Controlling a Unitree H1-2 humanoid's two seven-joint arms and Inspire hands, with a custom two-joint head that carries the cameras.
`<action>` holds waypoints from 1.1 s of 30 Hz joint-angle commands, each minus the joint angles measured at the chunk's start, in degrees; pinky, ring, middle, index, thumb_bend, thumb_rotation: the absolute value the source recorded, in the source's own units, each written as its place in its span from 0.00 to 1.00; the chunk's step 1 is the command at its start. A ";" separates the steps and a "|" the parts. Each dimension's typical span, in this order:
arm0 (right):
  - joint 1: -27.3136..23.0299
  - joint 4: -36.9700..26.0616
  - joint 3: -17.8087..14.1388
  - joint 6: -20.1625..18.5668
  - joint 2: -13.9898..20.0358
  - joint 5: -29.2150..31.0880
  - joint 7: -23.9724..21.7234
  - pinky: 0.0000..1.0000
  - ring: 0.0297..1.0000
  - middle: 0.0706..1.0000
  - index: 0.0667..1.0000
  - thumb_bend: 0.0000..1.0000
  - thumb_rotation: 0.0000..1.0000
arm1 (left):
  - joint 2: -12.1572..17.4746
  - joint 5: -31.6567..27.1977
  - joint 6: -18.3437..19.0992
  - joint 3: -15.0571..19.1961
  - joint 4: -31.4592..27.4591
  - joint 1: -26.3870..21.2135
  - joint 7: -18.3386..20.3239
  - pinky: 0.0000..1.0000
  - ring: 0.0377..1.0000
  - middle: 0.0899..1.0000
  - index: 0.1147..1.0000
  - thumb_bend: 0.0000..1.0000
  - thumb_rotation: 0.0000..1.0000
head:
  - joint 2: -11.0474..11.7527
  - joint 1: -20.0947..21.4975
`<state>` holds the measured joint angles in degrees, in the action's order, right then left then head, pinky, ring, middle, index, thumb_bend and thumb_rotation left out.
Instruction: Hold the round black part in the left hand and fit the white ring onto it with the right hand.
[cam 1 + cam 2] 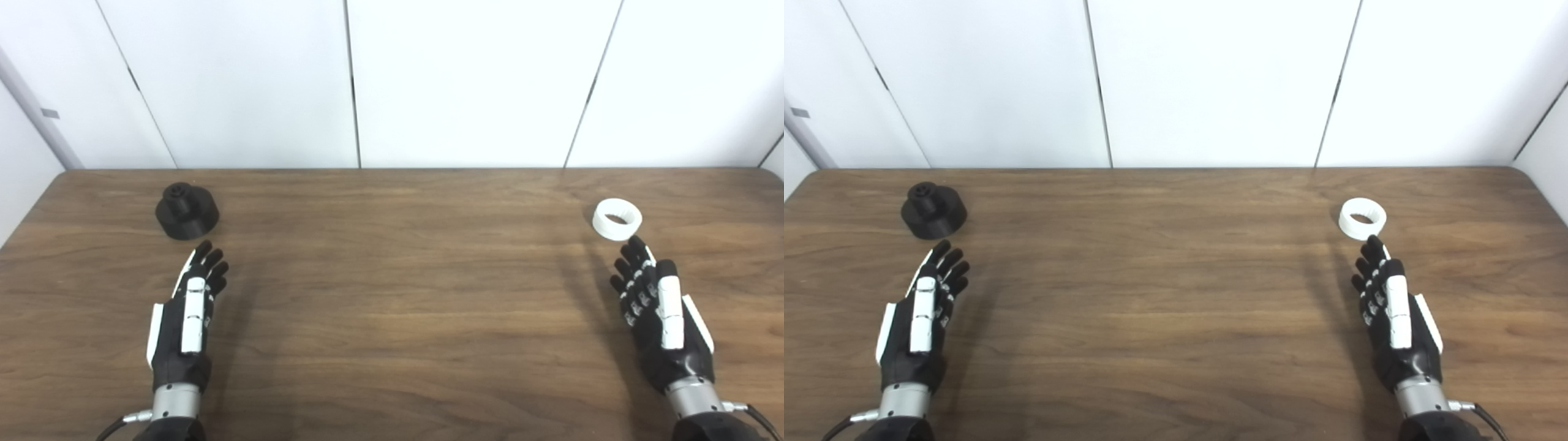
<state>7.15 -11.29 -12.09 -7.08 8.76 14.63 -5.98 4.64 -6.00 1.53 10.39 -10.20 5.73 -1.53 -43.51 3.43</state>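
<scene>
Matt black plastic part (187,212), matt white plastic ring (617,219), smooth wood-grain table (404,294).

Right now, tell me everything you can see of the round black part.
The round black part is a matte, plastic-looking piece: a wide, dome-like base with a smaller round boss on top that has a hole in its centre. It sits upright on the wooden table, far left, near the back edge. Nothing touches it; the left hand hovers open just in front of it, fingertips short of its base.
</scene>
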 commanded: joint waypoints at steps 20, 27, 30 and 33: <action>-1.19 -1.79 -0.17 1.99 1.33 0.12 -0.50 1.00 1.00 1.00 0.99 0.56 1.00 | 0.31 0.17 -1.23 -0.17 -2.12 -1.24 -0.01 0.92 0.90 0.91 0.93 0.47 0.90 | 0.29 -1.25; -0.67 -1.58 -0.44 1.94 2.31 -0.24 -0.59 1.00 1.00 1.00 0.99 0.56 1.00 | -0.44 1.72 -2.20 -1.12 -1.72 -0.82 -0.38 0.92 0.89 0.91 0.93 0.48 0.91 | 2.34 -7.49; -0.53 -0.55 -0.76 3.38 3.02 0.59 -1.38 1.00 1.00 1.00 1.00 0.58 1.00 | -1.00 2.22 -3.07 -1.84 -1.54 -0.39 -0.18 0.94 0.90 0.91 0.93 0.49 0.91 | 3.94 -10.61; -0.43 -0.21 -1.05 3.44 3.51 1.47 -1.95 1.00 1.00 1.00 1.00 0.57 1.00 | -1.60 2.69 -3.70 -2.48 -1.34 -0.03 -0.33 0.95 0.90 0.92 0.94 0.50 0.91 | 5.25 -12.51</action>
<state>7.67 -11.07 -12.75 -6.16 11.29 15.10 -6.92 3.02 -4.10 0.87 8.25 -10.60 6.71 -1.72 -38.24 -9.04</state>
